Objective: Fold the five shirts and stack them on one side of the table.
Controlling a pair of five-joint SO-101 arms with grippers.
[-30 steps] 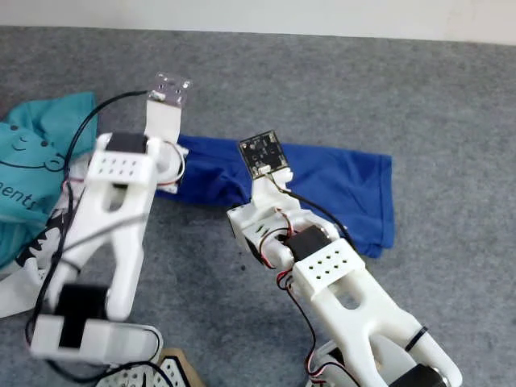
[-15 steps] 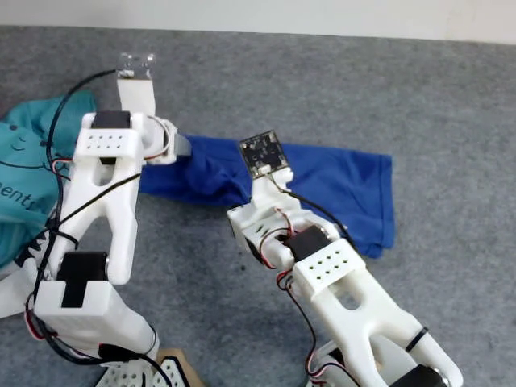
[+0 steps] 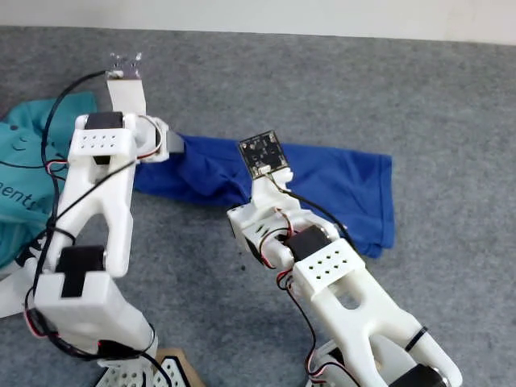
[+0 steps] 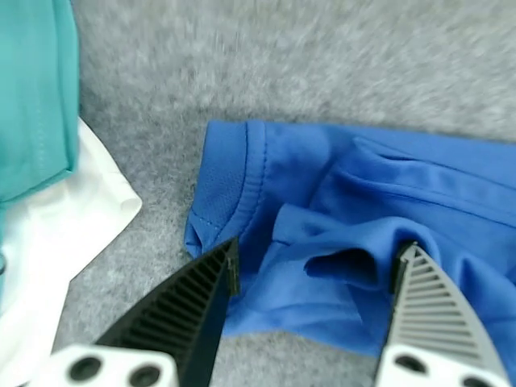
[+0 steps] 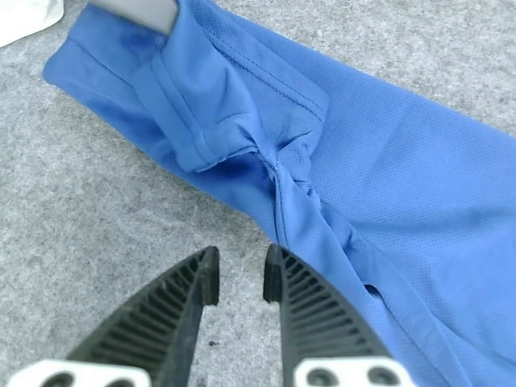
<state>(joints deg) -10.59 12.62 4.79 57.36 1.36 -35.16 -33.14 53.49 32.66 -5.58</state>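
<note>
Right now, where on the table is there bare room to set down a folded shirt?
The table is bare right of the blue shirt, along the far strip behind it, and in the near patch between the left arm and right arm. The left side is crowded: the teal shirt and white shirt are piled there.

This looks like a robotics lab or a maker's test bench. The white printed-plastic left arm [image 3: 101, 201] and its twin right arm [image 3: 355, 294] carry loose black and red wires [image 3: 60, 129] and a bare black circuit board [image 3: 264, 153]. They stand at a desk covered in grey felt-like fabric [image 3: 451, 97], with a plain pale wall [image 3: 322, 14] behind.
</note>
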